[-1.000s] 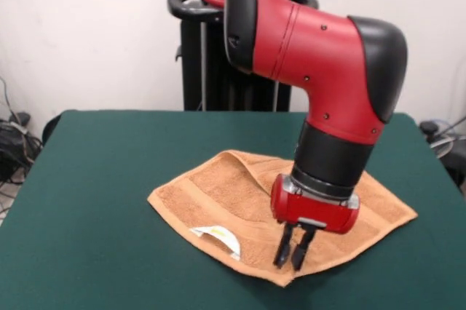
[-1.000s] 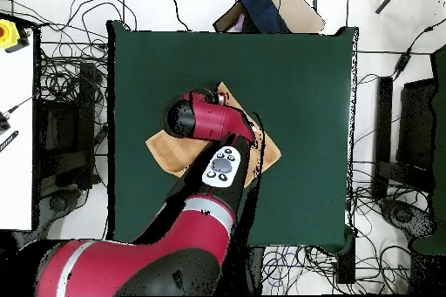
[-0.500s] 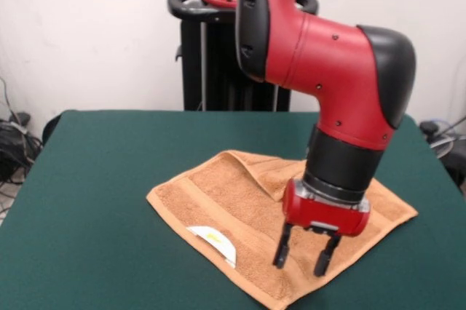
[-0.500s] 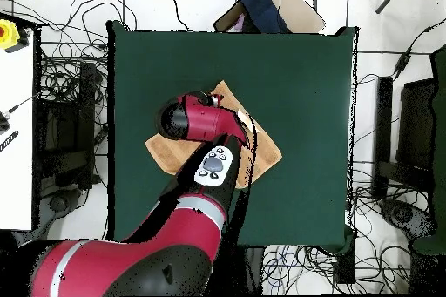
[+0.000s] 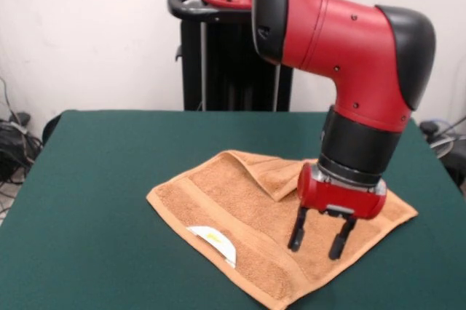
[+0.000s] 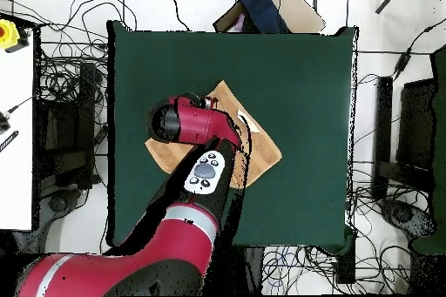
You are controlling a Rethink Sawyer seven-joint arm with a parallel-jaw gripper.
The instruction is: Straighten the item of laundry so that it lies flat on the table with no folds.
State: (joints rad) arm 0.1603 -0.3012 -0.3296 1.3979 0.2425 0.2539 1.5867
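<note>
We found the towel [image 5: 240,215] mid-table [image 5: 95,179], mostly flat, w/ one far corner folded over, so a fold was left to undo. Gripper [image 5: 319,239] hung just above it, fingers spread, holding nothing.

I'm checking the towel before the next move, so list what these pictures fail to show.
- Overhead view: the arm covers much of the towel, hiding the gripper and the folded corner.
- Front view: the open gripper and wrist hide the towel behind them; whether its fingertips touch the cloth is unclear.
- Front view: the print on the white tag is too small to read.
</note>
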